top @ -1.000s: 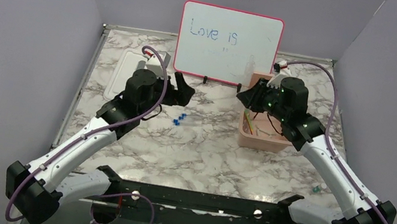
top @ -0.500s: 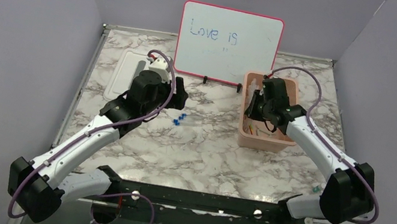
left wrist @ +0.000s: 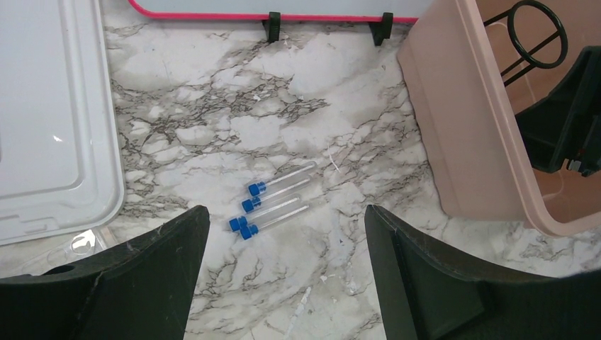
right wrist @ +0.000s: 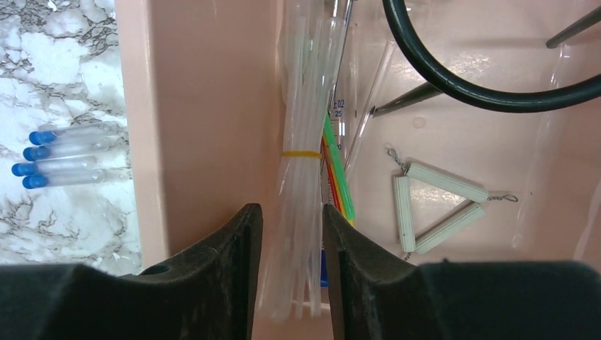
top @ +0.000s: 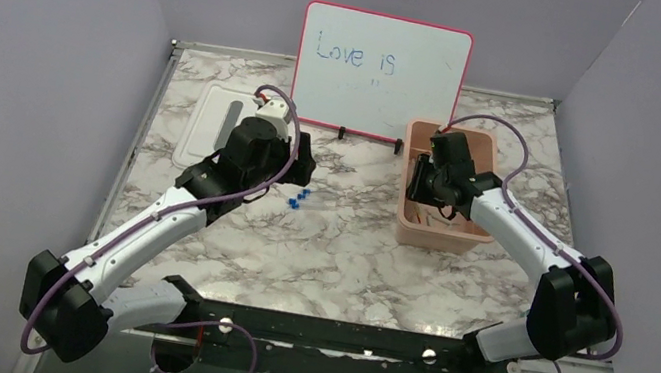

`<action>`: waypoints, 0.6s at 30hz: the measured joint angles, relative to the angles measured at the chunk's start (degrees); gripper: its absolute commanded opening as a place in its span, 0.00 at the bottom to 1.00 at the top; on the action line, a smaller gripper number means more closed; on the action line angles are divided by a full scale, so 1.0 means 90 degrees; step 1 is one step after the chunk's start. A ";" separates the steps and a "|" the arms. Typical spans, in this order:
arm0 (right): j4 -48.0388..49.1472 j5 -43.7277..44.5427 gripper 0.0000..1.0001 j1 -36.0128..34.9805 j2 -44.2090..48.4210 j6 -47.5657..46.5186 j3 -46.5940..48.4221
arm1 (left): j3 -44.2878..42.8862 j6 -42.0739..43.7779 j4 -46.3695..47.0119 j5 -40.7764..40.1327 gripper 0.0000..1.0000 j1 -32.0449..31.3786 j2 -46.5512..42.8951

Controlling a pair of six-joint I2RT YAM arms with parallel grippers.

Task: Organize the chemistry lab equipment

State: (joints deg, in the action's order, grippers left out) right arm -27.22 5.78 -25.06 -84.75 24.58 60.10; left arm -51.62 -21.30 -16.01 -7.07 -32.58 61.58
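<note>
Several clear blue-capped tubes point(left wrist: 273, 202) lie side by side on the marble, just ahead of my left gripper point(left wrist: 285, 210), which hangs open above the table point(top: 336, 248) with nothing between its fingers. My right gripper point(right wrist: 292, 209) is inside the pink tub point(right wrist: 198, 106). A banded bundle of clear rods point(right wrist: 301, 142) stands between its parted fingers, against the right finger and clear of the left one. The tub also holds a black wire ring point(right wrist: 461, 91), coloured sticks point(right wrist: 339, 177), a metal rod point(right wrist: 407, 99) and a white triangle point(right wrist: 446, 183). In the top view the tubes point(top: 297, 197) lie left of the tub point(top: 429, 239).
A white lid point(top: 211, 121) lies flat at the back left, close to my left arm. The pink-framed whiteboard point(top: 381, 73) stands on black feet along the back edge. Purple walls close the sides and back.
My right arm has swung down into the tub and its jaws have widened around the rod bundle. The left gripper has crept slightly toward the tubes.
</note>
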 measured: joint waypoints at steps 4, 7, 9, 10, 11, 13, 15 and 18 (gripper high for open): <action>-0.0141 0.0036 0.41 0.0000 0.0022 0.0002 0.0061 | 0.0000 0.0019 -0.0002 0.0022 0.83 0.0000 0.0027; -0.0306 0.0046 0.41 0.0000 0.0206 -0.0002 0.0189 | 0.0000 0.0019 -0.0002 0.0022 0.83 0.0012 0.0029; -0.0342 0.0044 0.41 0.0000 0.0420 -0.0017 0.0355 | 0.0000 0.0017 -0.0002 0.0024 0.83 0.0027 0.0032; -0.0345 0.0041 0.41 0.0000 0.0520 -0.0027 0.0459 | 0.0000 0.0017 0.0000 0.0024 0.83 0.0027 0.0036; -0.0345 0.0034 0.41 0.0000 0.0610 -0.0032 0.0573 | 0.0000 0.0015 0.0000 0.0024 0.83 0.0029 0.0046; -0.0328 -0.0058 0.41 0.0000 0.0777 -0.0078 0.0787 | 0.0000 0.0002 0.0000 0.0024 0.83 0.0029 0.0068; -0.0287 -0.0197 0.41 -0.0039 0.0903 -0.0124 0.0940 | 0.0000 -0.0024 -0.0002 0.0024 0.83 0.0029 0.0085; -0.0129 -0.0393 0.42 -0.0226 0.0979 -0.0219 0.1027 | 0.0000 -0.0061 -0.0002 0.0017 0.83 0.0029 0.0087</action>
State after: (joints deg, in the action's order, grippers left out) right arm -28.38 2.24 -27.09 -75.94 22.61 69.34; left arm -51.62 -21.85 -16.03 -6.92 -32.32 62.37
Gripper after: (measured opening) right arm 0.409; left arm 0.833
